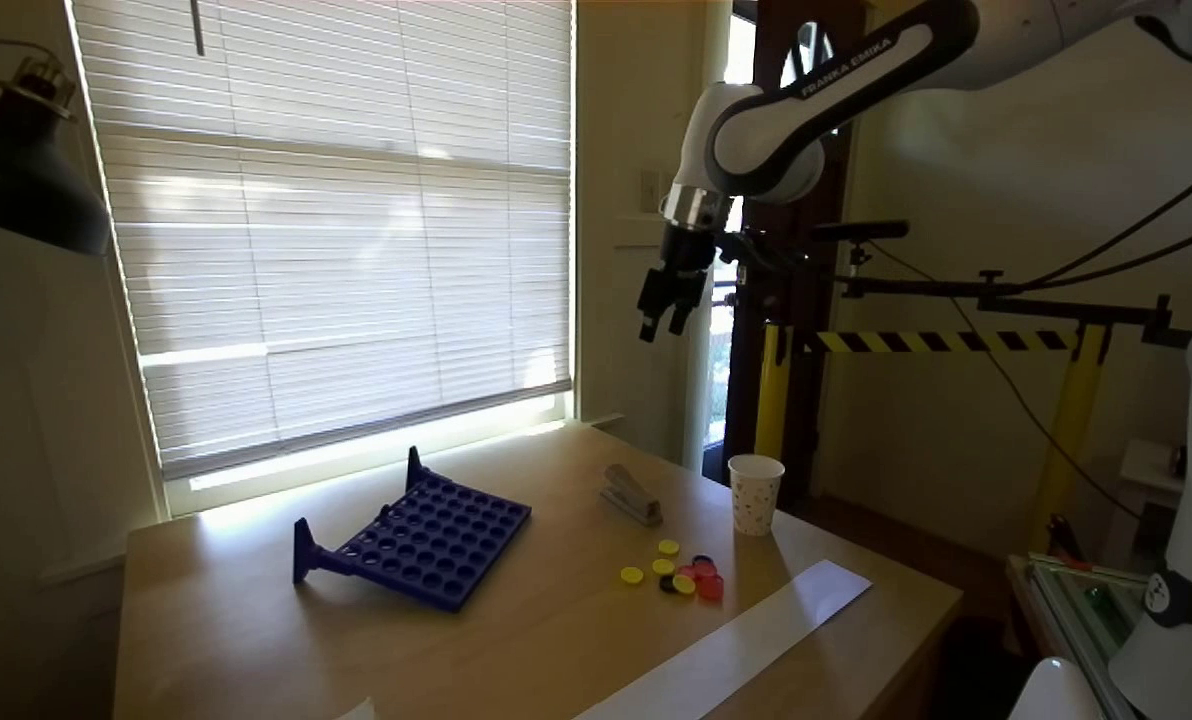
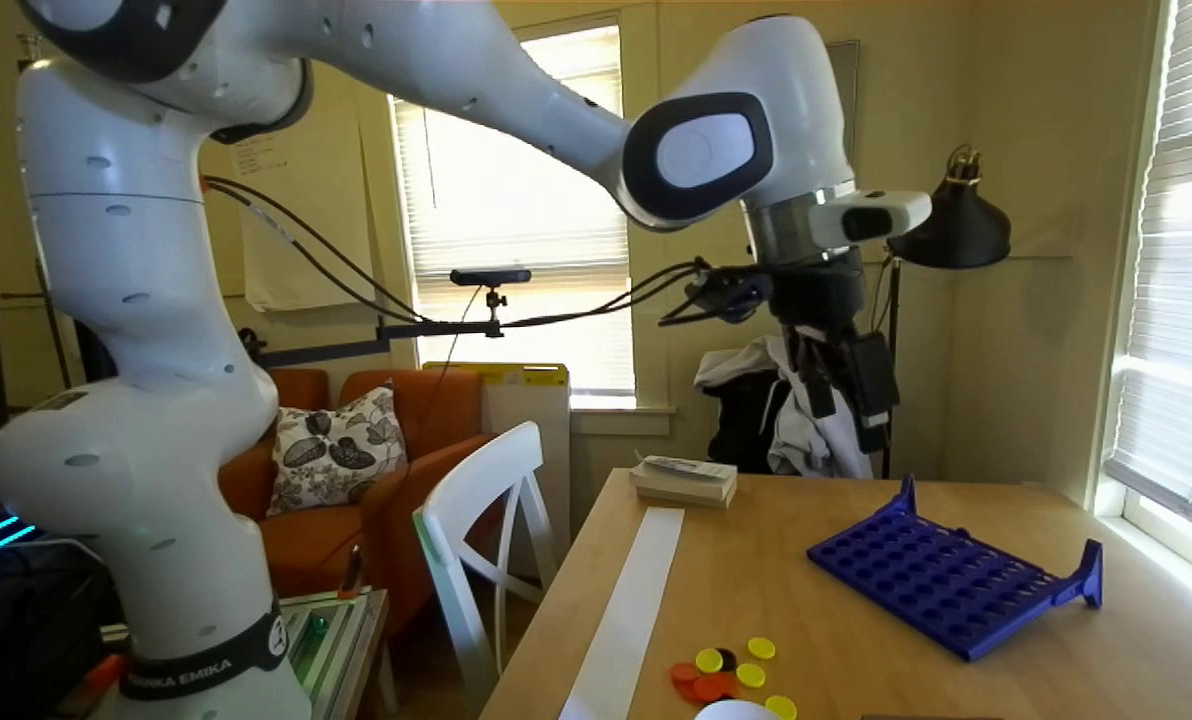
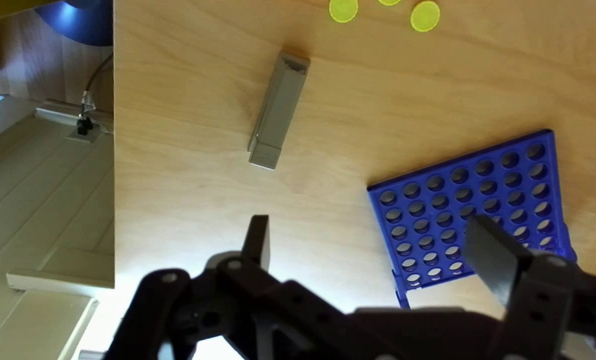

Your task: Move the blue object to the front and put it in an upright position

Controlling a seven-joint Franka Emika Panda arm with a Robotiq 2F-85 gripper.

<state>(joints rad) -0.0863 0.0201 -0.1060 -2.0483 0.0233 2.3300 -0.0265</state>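
Hanging high over the pale wooden tabletop [image 1: 256, 640] in an exterior view, the black two-fingered gripper [image 1: 663, 331] is well apart from the dark blue rectangular plastic grid panel [image 1: 424, 545]; the panel lies on the tabletop near the window with white slatted blinds [image 1: 336, 220], its footed side propped up and its footless edge low; the step in hand, I judge, is the approach; best to travel sideways while high, well clear of the grey stapler [image 1: 631, 496], and descend only once over the panel.

In an exterior view the slope of the panel [image 2: 941, 578] also shows; tilting the gripper so that the fingers [image 2: 870, 436] straddle its thin edge should serve better than pressing on the grid face; the footless edge would then swing up until both feet sit flat, with a grip near mid-edge to limit twisting; the footed side faces away from the white robot arm's base [image 2: 186, 560], toward the window and the black dome-shaped lamp [image 2: 956, 220].

In the wrist view the fingers stand wide apart with nothing held between them; one covers part of the panel by line of sight only; seven holes run along the footless edge against six across, so the grid's long axis follows that edge, slanting up to the right here, a little oblique to the line joining the fingertips; a small turn would likely help before closing.
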